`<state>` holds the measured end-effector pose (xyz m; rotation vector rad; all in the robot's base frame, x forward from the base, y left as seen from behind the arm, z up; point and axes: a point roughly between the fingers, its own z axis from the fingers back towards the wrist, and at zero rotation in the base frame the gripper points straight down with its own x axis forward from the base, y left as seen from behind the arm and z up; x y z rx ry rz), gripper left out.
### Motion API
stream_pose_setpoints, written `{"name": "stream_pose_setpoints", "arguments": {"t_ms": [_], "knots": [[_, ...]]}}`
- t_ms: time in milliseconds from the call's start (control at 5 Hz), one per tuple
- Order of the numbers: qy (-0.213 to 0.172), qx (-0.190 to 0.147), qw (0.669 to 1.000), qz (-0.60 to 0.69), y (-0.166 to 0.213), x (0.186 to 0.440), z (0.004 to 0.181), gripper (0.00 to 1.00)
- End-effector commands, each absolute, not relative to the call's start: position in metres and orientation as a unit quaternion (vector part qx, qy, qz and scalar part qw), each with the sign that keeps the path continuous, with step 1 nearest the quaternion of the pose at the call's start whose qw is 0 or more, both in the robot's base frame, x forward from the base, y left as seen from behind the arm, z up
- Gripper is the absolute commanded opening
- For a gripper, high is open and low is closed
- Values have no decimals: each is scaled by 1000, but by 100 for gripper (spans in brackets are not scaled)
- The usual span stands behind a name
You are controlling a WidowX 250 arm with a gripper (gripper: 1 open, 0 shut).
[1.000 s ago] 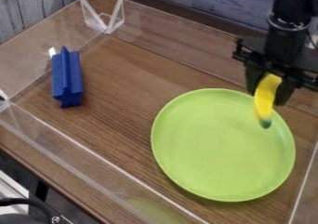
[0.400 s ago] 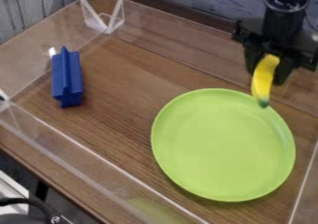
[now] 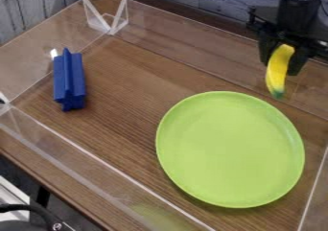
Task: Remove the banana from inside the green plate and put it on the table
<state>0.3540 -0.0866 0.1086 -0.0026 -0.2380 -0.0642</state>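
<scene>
Banana was clamped in the black gripper, hanging upright near the worktop's far right corner, past the plate's far edge. Green plate sat at the worktop's near right corner, bare. Blue block stood by the left edge. No readable writing or brands. Worktop: dark brown wood grain, clear low walls along the edges. Clear bracket at far left corner. Black cable lay outside the near left wall.

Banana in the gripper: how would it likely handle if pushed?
The small banana looks stiff, keeping its curve while the gripper grips one end. Its rounded sides suggest it may roll slightly, though the bend should limit that.
</scene>
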Motion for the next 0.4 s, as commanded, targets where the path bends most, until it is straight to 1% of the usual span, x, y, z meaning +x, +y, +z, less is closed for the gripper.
{"name": "stream_pose_setpoints", "arguments": {"t_ms": [0,200], "knots": [[-157,-8,987,-35,-91,367,130,0],[-160,-9,986,-37,-92,370,130,0]]}}
